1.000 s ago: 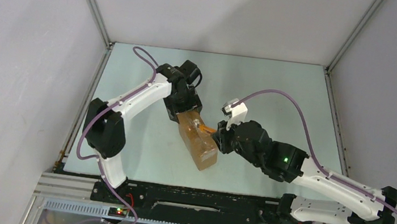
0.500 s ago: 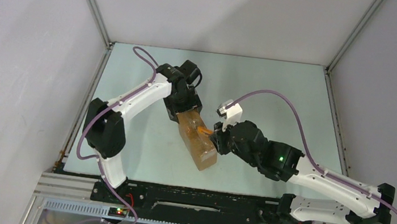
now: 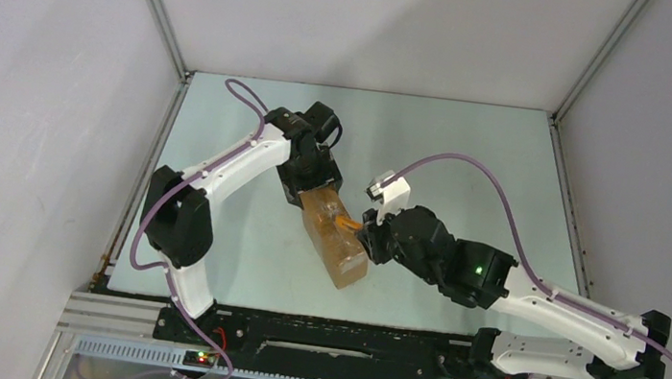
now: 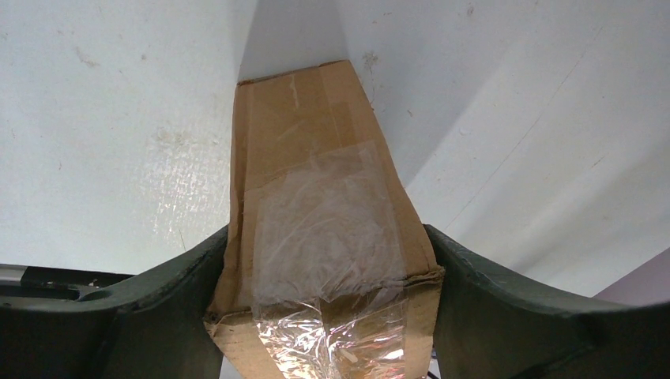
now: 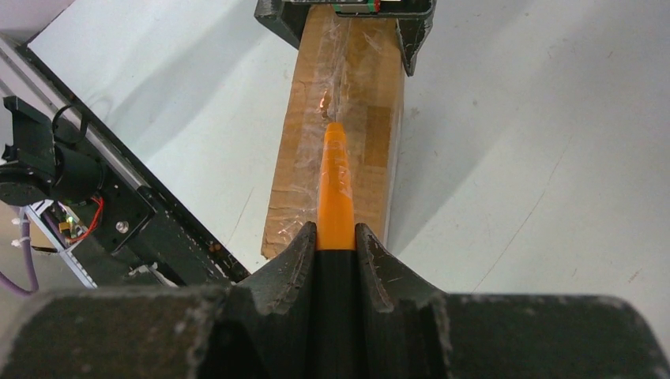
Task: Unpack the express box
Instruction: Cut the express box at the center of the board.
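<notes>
Box (image 3: 337, 240) position: middle of the table (image 3: 474, 139), with its long axis on a diagonal. The far end points toward the left arm and the near end toward the right arm.

Left gripper (image 4: 328, 237) straddles the far end. Its jaws are spread wide and pressed against the two long sides, so the box is clamped across its width.

Right gripper (image 5: 336, 235) comes in from the near end, jaws pressed together on the black handle of a knife (image 5: 335, 181). The orange nose of the knife points straight down the box's length toward the left gripper. It sits over the clear tape (image 5: 344, 71) running along the middle of the top face. The tip is about halfway along that face; whether it touches the tape cannot be told.

Judgement: the knife lines up with the tape, so the cut should travel along the long axis. The stretch of tape ahead of the tip ends at the left jaws.

Risk: sideways drift off the seam, or overrun into the left fingers.
</notes>
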Action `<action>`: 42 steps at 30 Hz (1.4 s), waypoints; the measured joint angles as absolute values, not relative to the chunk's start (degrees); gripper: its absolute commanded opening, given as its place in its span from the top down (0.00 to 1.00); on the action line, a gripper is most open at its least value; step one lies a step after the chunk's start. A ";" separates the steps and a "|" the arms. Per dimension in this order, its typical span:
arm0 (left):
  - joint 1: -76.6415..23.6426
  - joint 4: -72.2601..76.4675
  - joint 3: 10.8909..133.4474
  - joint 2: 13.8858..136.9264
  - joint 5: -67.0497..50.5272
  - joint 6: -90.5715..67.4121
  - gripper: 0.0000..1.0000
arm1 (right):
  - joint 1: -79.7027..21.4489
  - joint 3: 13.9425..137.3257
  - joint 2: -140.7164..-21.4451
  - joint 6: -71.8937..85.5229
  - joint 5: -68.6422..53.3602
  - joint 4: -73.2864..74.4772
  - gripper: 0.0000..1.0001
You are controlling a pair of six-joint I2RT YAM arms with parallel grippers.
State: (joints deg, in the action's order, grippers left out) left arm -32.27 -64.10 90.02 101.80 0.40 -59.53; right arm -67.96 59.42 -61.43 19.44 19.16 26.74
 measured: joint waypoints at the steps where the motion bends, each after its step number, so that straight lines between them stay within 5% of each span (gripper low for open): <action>1: -32.25 -64.12 90.02 101.80 0.36 -59.53 0.31 | -68.16 59.46 -61.30 19.38 19.27 27.05 1.00; 24: -32.01 -64.47 90.21 102.02 0.05 -59.96 0.34 | -72.44 59.83 -56.88 17.43 17.76 40.64 1.00; 27: -32.01 -64.47 90.21 102.02 0.05 -59.96 0.28 | -72.71 59.83 -55.48 17.54 17.08 42.30 1.00; 33: -31.92 -64.49 90.67 102.02 0.32 -58.72 0.01 | -72.16 59.83 -52.62 18.94 15.79 44.58 1.00; 42: -31.57 -60.12 97.49 98.39 0.19 -48.38 0.00 | -58.19 59.83 -49.04 20.05 2.20 43.92 1.00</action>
